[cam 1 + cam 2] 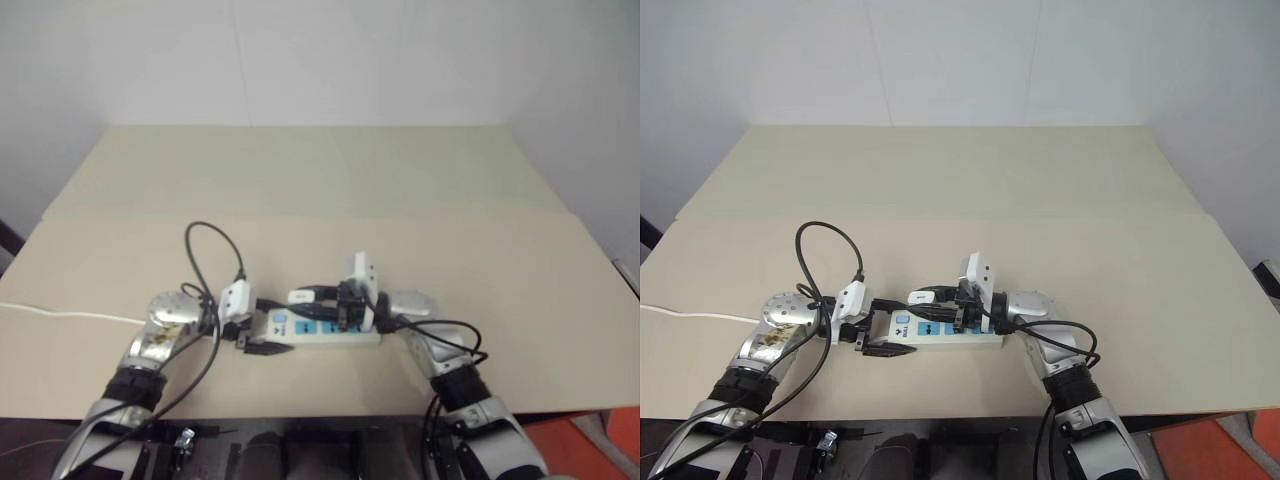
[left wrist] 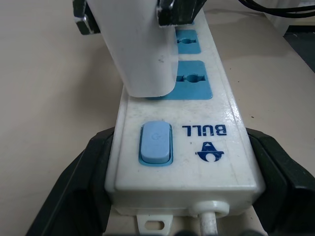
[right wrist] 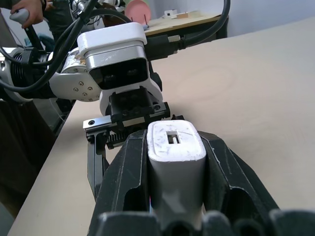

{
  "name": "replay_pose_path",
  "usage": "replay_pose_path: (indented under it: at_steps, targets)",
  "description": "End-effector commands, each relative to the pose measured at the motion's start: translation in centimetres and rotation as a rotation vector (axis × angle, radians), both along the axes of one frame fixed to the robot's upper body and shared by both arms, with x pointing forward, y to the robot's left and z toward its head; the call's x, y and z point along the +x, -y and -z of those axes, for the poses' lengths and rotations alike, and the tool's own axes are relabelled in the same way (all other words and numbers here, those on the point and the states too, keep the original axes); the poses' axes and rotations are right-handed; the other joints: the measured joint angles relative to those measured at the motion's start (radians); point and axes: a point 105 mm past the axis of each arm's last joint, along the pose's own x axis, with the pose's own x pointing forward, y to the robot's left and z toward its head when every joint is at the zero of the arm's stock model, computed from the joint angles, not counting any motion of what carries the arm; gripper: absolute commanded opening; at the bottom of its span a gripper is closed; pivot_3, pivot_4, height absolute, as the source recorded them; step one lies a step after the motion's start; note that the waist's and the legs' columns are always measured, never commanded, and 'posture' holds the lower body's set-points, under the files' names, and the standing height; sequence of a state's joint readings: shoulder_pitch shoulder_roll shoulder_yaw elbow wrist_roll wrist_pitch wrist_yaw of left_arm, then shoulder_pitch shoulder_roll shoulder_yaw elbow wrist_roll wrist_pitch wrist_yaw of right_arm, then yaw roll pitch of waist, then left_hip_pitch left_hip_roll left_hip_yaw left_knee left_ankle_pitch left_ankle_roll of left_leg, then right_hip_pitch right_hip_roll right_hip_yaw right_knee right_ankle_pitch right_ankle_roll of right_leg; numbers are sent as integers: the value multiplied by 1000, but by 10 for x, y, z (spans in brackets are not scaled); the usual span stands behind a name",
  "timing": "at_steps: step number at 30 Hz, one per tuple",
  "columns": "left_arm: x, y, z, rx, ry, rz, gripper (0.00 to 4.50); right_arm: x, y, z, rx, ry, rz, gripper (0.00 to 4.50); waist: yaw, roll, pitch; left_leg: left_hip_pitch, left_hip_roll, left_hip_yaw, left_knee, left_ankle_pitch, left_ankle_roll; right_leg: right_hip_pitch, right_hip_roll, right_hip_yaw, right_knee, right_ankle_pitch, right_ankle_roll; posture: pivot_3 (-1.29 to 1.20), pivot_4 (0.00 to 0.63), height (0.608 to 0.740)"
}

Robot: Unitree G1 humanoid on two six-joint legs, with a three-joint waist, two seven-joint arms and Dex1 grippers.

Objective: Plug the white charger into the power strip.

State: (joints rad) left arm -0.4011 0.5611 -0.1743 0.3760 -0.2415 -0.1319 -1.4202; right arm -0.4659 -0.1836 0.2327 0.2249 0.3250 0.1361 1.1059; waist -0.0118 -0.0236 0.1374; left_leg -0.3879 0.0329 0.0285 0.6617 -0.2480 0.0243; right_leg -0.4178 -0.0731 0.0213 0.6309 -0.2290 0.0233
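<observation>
The power strip [image 2: 182, 123] lies lengthwise near the front edge of the counter [image 1: 300, 180], about midway along it, its white cord [image 1: 60, 315] trailing off toward the left edge. The left gripper [image 1: 872, 335] has its jaws spread around the switch end of the strip, one black finger [image 2: 78, 191] against each long side, so the bar is braced in place. The right gripper [image 3: 176, 167] has its jaws pinching the white charger [image 3: 174, 162] between them, and it reaches in from the right over the strip.

From the left wrist view, the charger's body is at the strip's face just past the blue switch [image 2: 155, 143], over the first socket, with the other two blue sockets bare beyond it. Its lower edge covers part of the blue socket plate; the prongs are hidden under it, so I cannot tell whether they are in, or how far.

So as I judge it, the carrying is done, but how far the lining up and plugging in have got I cannot tell. What is left is whatever lining up and pushing in is still wanting to seat it flush, and then both grippers letting go.
</observation>
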Motion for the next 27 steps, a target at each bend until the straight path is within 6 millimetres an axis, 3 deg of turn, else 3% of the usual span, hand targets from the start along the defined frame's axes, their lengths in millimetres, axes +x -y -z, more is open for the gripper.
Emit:
replay_pose_path:
  at_steps: [1, 8, 15, 27]
  targets:
    - [-4, 3, 3, 21, -3, 24, 3293, 1, 7, -2, -15, 36, 4, 1140, 0, 0, 0, 0, 0, 0, 0, 0, 0, 0, 0, 0, 0, 0, 0, 0, 150, 740]
    - [-3, 0, 3, 24, -4, 12, 3293, 0, 37, 28, -135, -3, 29, 1140, 6, 0, 0, 0, -1, 0, 0, 0, 0, 1, -1, 0, -1, 0, 0, 0, 150, 740]
    - [-2, -3, 3, 29, -2, 2, 3293, 0, 45, 40, -192, -11, 22, 1140, 7, 0, 0, 9, -1, -1, 0, 0, 0, 11, -1, -2, -3, 0, 0, 0, 150, 740]
    - [-2, -3, 3, 31, 3, -4, 3293, -9, 13, 49, -284, 37, -95, 1140, -1, 0, 0, 14, 0, -1, 0, 0, 0, 15, 0, -2, -2, -1, 0, 0, 150, 740]
